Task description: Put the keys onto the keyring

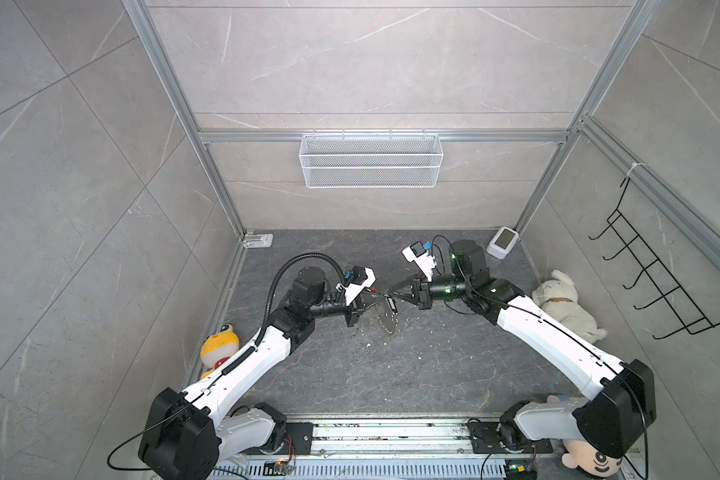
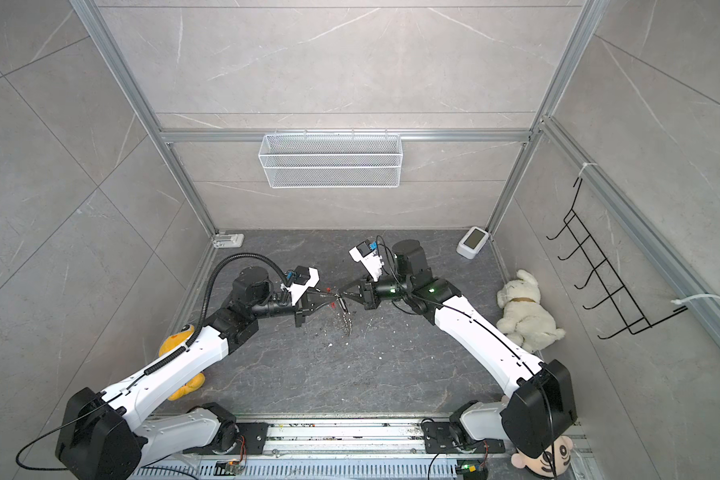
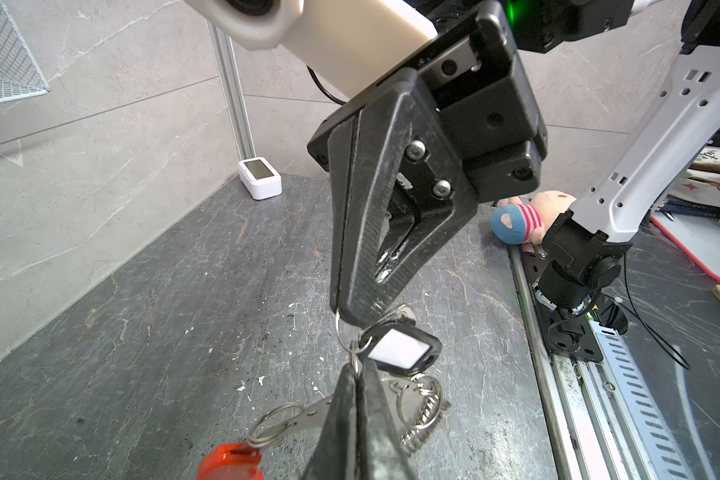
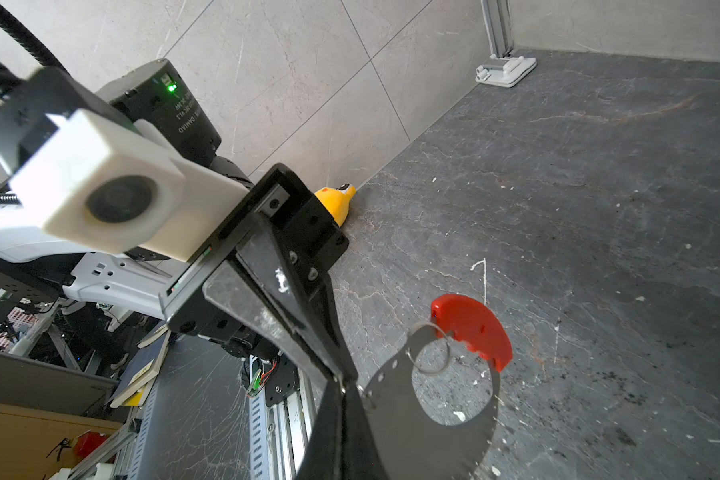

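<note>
A black motor (image 4: 171, 112) bears upside-down lettering, DAMIAO. The left claw (image 3: 356, 374), pinched shut on the keyring (image 4: 470, 328), faces the right claw (image 3: 347, 311), which is closed on the keys (image 3: 398, 348). Both are level, tips meeting above the table (image 1: 391, 374).

— What do the arms look like on your feed?
— I see a matched pair rising off the base rail (image 1: 371, 432). The left arm (image 1: 246, 365) and right arm (image 1: 549, 345) wear white shells, with boxy black housings (image 1: 179, 436) nearest the rail and black motor joints (image 1: 308, 282) farther from it.
— Cables?
— A ribbed black hose (image 1: 316, 254) on the left, a thin black wire (image 1: 558, 329) along the right shell.
— And farthest from the rail?
— I get a white camera block (image 4: 71, 158) with a round dark lens (image 4: 121, 199), and a green light (image 4: 170, 87). The right gripper (image 3: 348, 316) is black and triangular, with ribbed fingers and two silver screws (image 3: 416, 149).
</note>
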